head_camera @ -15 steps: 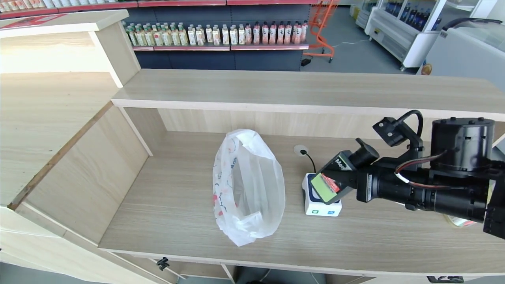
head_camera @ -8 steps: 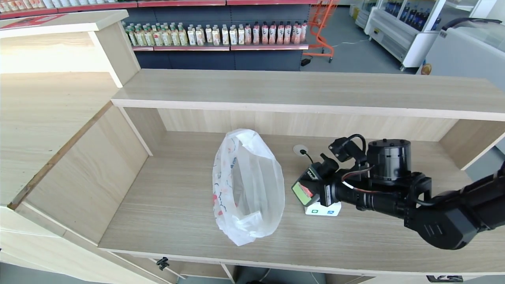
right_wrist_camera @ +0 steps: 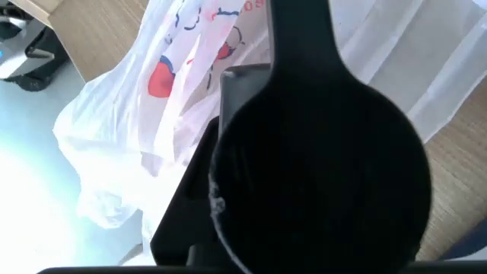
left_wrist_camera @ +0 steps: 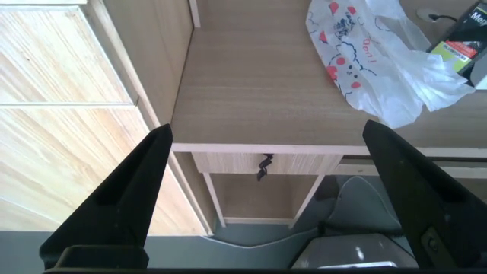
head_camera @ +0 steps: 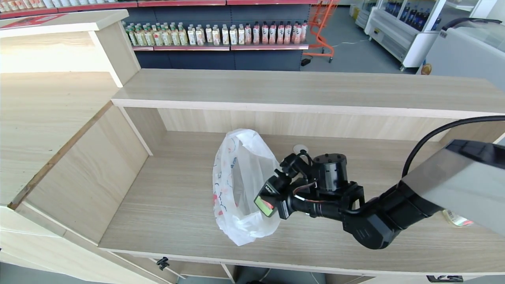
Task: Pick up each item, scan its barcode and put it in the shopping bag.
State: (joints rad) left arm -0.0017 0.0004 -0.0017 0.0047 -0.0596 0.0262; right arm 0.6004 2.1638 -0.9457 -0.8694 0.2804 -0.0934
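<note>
Holding black-green box (head_camera: pixel 264 205) at shopping bag (head_camera: pixel 232 169) mouth, right fingers (right_wrist_camera: pixel 300 38) clamped; left fingers (left_wrist_camera: pixel 122 198) wide, empty.

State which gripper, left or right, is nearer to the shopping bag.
Right. The right gripper holds a small box at the mouth of the shopping bag; the left gripper hangs open off the counter, apart from it.

A light wood-grain counter (head_camera: pixel 165 205) carries a white translucent shopping bag (head_camera: pixel 232 177), lying just in front of the right arm's jaws. A round cable port (head_camera: pixel 300 149) sits just beyond the jaws. A clear, red-labelled item (head_camera: pixel 457 218) lies well off to their right.
</note>
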